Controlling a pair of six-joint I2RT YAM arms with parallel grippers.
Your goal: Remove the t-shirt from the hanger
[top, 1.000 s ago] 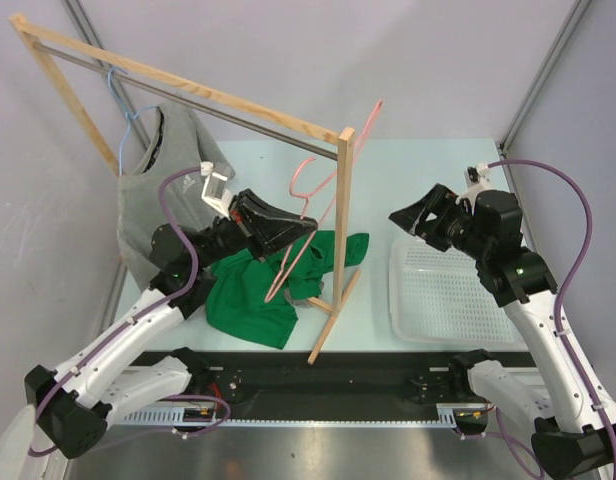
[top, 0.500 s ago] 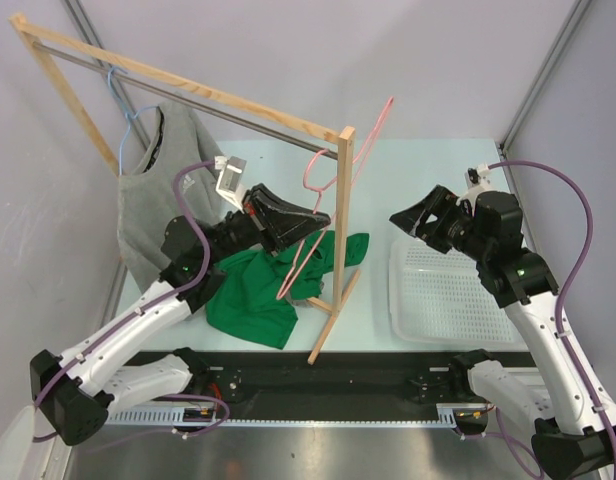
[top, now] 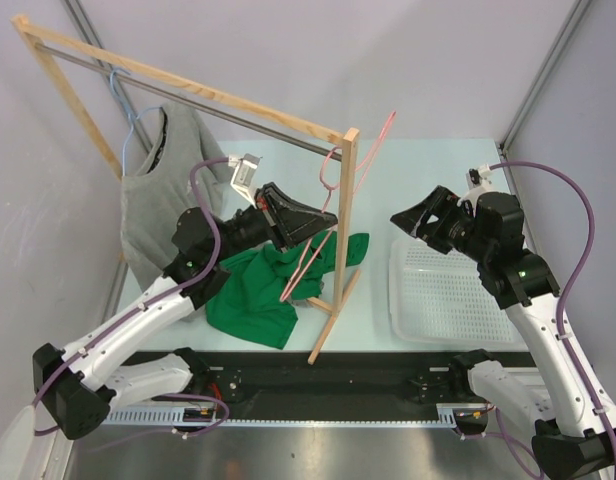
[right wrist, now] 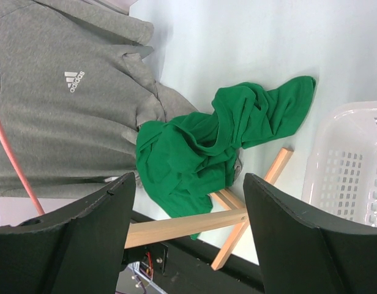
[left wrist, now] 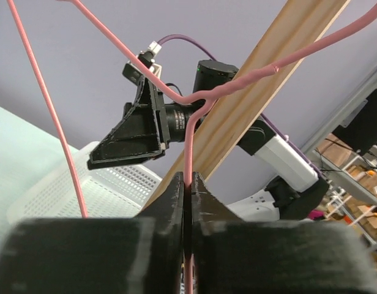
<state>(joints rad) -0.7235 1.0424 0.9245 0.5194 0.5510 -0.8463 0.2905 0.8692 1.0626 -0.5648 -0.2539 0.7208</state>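
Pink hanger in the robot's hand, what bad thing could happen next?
The pink hanger crosses right by the wooden rack post, so its hook could catch there and tug the post over. The left gripper pinches only the thin wire, so the hanger might twist or slip out. The hanger's lower end hangs near the green t-shirt and could snag it.

Top camera looks down from behind me; wrist cameras peer closely past my fingers (left wrist: pixel 167 208), both catching the wooden rack (left wrist: pixel 268 79).
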